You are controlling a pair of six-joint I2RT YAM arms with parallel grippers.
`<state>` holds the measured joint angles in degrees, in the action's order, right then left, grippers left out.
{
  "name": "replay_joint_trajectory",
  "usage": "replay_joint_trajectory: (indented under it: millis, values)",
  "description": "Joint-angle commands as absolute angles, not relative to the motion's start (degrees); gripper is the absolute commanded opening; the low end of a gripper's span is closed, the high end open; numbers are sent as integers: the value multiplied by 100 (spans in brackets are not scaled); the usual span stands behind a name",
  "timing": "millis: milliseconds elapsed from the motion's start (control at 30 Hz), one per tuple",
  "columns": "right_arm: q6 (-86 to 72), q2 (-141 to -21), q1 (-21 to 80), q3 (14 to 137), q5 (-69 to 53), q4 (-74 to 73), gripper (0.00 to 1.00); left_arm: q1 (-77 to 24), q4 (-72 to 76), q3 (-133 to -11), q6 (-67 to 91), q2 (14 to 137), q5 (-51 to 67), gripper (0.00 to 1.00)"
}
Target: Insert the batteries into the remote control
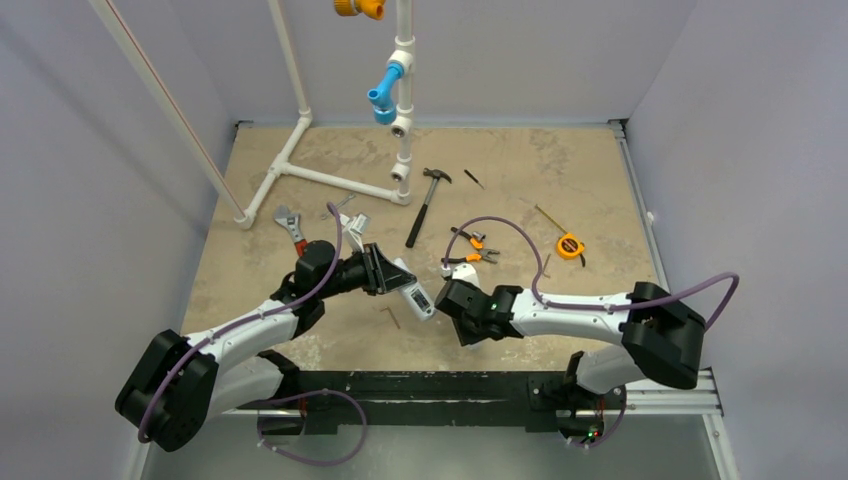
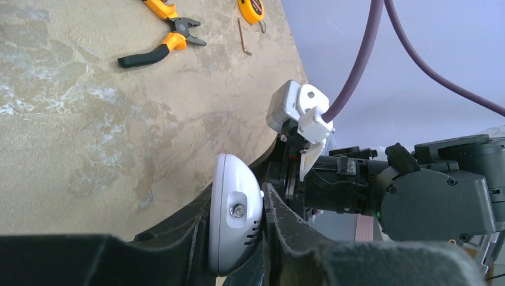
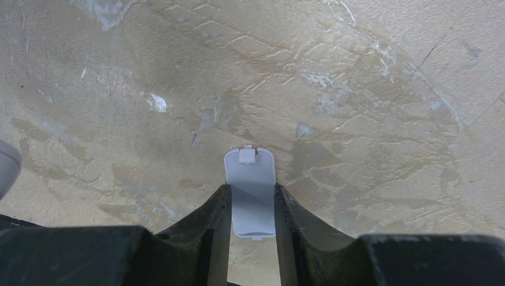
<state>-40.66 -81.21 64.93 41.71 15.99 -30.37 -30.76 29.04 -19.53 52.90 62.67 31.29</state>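
Remote [image 2: 233, 220] was clamped in L gripper [image 1: 400, 280], R gripper [image 3: 251, 190] pinched cover [image 3: 250, 164], near tabletop's [image 1: 420, 345] front edge. Prob. cover step; next needed aligning both.

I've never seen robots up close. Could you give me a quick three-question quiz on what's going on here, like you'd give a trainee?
1. True or false: the left jaws are clamped on the remote.
2. What do the right jaws hold? A) a spoon B) the battery cover C) a coin
3. Fill in: the hammer has a ___ handle.
Key: 1 true; 2 B; 3 black.
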Motion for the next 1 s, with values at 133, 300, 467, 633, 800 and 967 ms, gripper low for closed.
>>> replay_joint_trajectory:
  millis: [133, 300, 467, 633, 800, 967]
  values:
    - [-4351, -7606, 6531, 3785, 1721, -3181, 15, -3042, 3188, -2134, 5237, 6301, 3212, 0]
    - [-4325, -7415, 6530, 3850, 1845, -3117, 13, -3037, 3193, -2143, 5238, 6300, 3220, 0]
    - [-4390, -7747, 6535, 3973, 1910, -3129, 24, -3041, 3197, -2144, 5243, 6296, 3220, 0]
    - [-4509, -7849, 6530, 3961, 1885, -3050, 44, -3041, 3173, -2140, 5222, 6298, 3231, 0]
    - [-4545, -7598, 6530, 3894, 1991, -2988, 52, -3032, 3161, -2144, 5212, 6304, 3223, 0]
    - [-4546, -7510, 6522, 3849, 1953, -2964, 54, -3039, 3177, -2146, 5225, 6321, 3219, 0]
